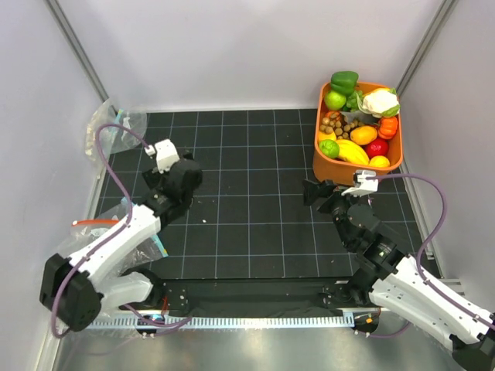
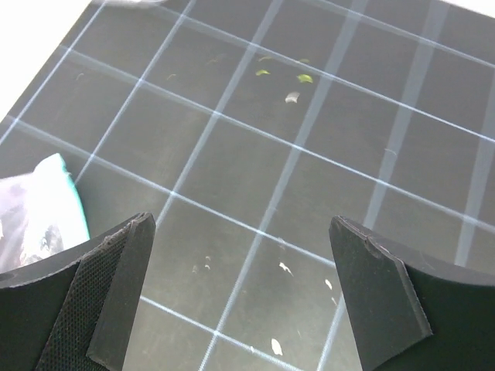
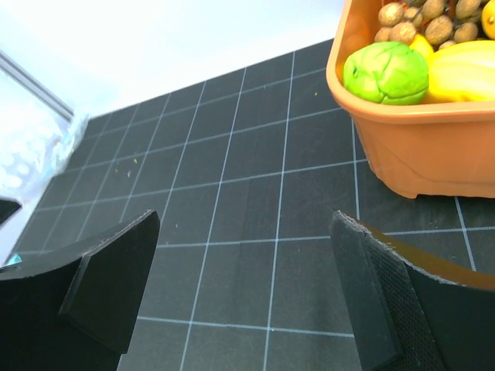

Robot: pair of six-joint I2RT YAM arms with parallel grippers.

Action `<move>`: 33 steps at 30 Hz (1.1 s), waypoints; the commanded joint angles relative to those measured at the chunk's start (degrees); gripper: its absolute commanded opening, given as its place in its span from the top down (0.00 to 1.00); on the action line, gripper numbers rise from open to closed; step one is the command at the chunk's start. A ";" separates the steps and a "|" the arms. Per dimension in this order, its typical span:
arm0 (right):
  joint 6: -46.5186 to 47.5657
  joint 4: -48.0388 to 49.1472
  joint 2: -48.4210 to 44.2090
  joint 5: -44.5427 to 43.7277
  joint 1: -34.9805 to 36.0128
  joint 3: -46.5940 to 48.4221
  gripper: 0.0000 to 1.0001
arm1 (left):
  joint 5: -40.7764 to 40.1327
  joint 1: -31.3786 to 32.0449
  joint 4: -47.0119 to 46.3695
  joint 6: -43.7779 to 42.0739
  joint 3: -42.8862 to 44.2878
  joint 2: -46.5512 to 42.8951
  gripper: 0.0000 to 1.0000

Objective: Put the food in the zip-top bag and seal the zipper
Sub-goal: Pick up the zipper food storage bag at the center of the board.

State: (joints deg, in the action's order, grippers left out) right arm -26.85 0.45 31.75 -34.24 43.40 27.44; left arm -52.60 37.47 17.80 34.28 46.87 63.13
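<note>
The food lies in an orange basket at the back right: a round lime-green fruit at its near left corner and an oval orange-yellow fruit behind it. The lime-green fruit also shows in the right wrist view. The zip-top bag lies at the left, its teal zipper strip showing; in the top view its clear plastic and teal edge show around the left arm. My left gripper is open and empty over the mat. My right gripper is open and empty, just short of the basket.
The basket also holds a white cauliflower, a dark green pepper, nuts and other fruit. A clear bag lies at the back left corner. A bag with a red-orange strip lies under the left arm. Walls enclose the mat.
</note>
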 commanded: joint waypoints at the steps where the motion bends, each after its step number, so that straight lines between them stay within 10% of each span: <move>1: 1.27 3.24 1.30 1.27 0.02 -0.11 0.00 | 7.16 -7.75 4.16 7.11 6.80 5.83 0.00; 16: 1.54 4.21 0.16 9.10 0.02 -0.90 0.00 | -9.62 -18.13 18.49 -12.99 43.99 36.87 0.00; 33: -2.68 2.01 -7.05 9.89 0.02 -2.13 0.00 | -10.68 -30.70 20.34 -30.15 85.91 82.22 0.00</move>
State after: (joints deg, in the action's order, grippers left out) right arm -27.92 1.21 25.34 -25.17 43.40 25.47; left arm -60.40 7.75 37.34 9.30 125.82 142.37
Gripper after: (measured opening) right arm 0.996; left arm 0.996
